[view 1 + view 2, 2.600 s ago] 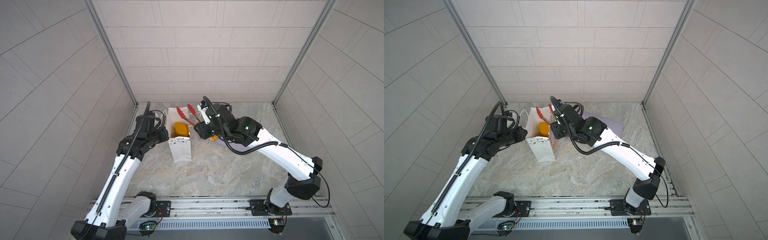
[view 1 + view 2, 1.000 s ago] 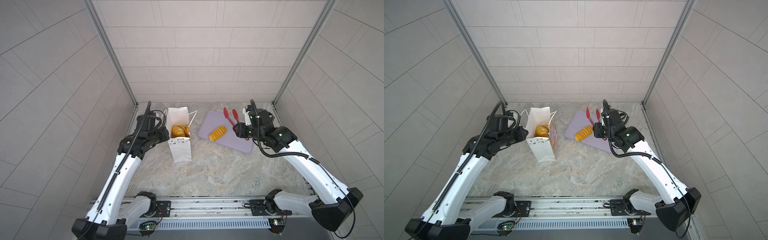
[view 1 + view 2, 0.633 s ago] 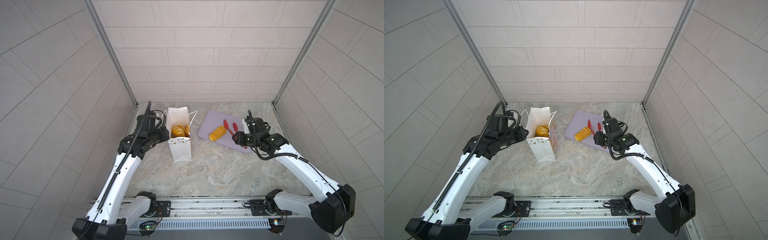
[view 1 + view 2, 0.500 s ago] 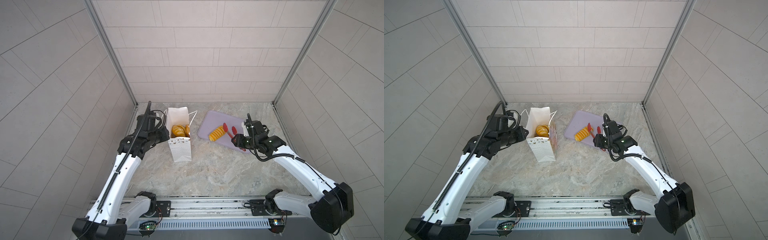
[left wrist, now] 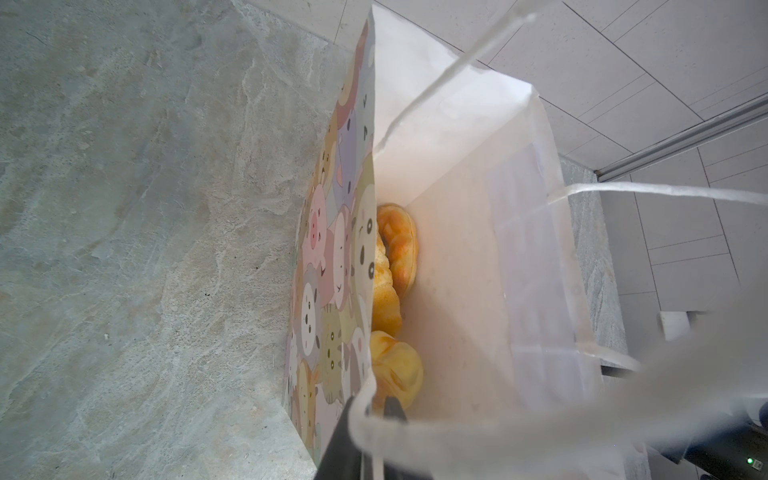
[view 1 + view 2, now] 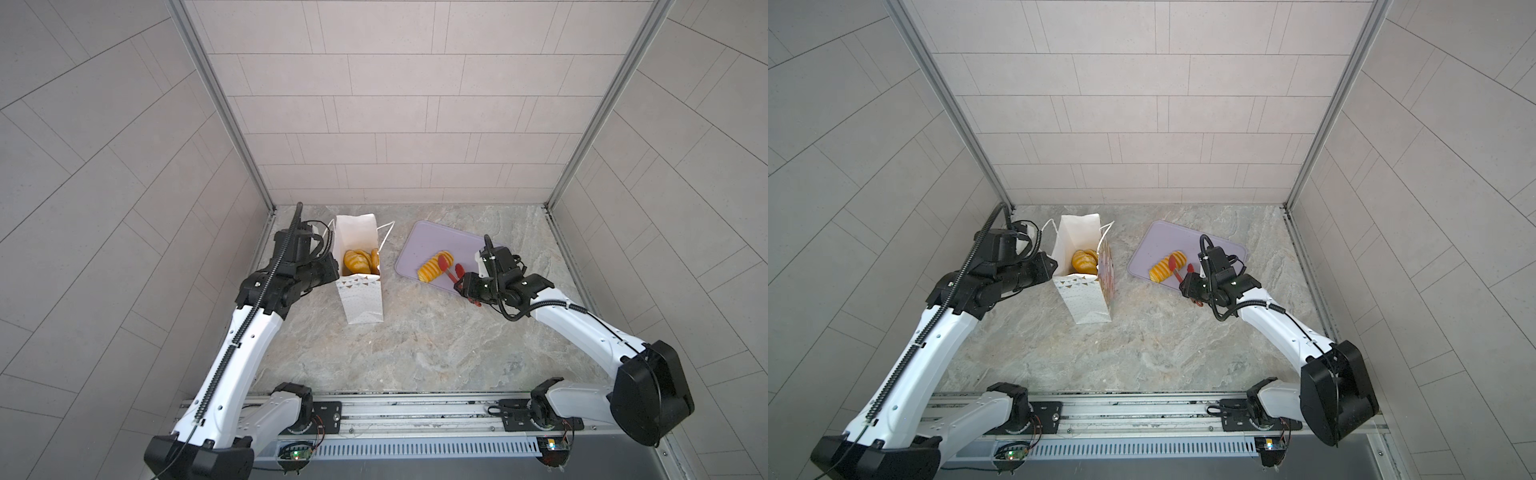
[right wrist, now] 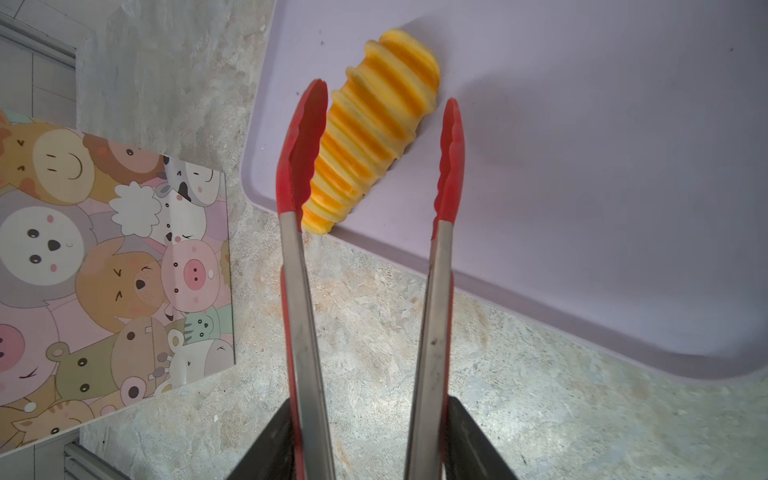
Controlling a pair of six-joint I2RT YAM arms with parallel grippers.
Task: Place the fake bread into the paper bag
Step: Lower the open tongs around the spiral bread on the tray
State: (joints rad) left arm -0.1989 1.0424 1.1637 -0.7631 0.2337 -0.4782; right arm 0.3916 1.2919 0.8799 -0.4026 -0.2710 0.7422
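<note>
Clock: we read it in both top views, twelve at the back wall.
Striped loaf: the striped loaf [image 6: 432,268] [image 6: 1165,268] [image 7: 374,133] lies flat on the lilac tray [image 6: 449,241] [image 6: 1183,239] [image 7: 582,166], at its seven o'clock corner. One end reaches the tray's rim.
Tongs: the tongs [image 6: 444,262] [image 6: 1173,264] [image 7: 297,270] have their red tips spread, one on each side of the loaf. We cannot tell whether either tip touches it.
Right gripper: the right gripper [image 6: 467,286] [image 6: 1192,286] [image 7: 370,449] is clamped on the tongs' metal arms, which stand sprung apart.
Right arm: it comes from the five o'clock base. Its forearm is low and its wrist is over bare table just off the tray's six o'clock edge, aimed toward eleven.
Bagged loaves: the loaves [image 6: 357,261] [image 6: 1084,262] [image 5: 395,257] sit in the bottom of the paper bag.
Paper bag: the paper bag [image 6: 361,303] [image 6: 1086,303] [image 5: 457,208] [image 7: 104,270] stands upright at ten o'clock on the table [image 6: 415,345], with its mouth open.
Left gripper: the left gripper [image 6: 334,270] [image 6: 1050,266] [image 5: 365,424] is pinched tight on the bag's rim at its nine o'clock side. One finger is inside and one outside.
Left arm: it stretches from the seven o'clock base toward twelve, close along the left wall.
Room: we see a strip of bare table between bag and tray. A wide bare stretch lies toward six o'clock. The tray's three o'clock edge has bare table between it and the right wall.
</note>
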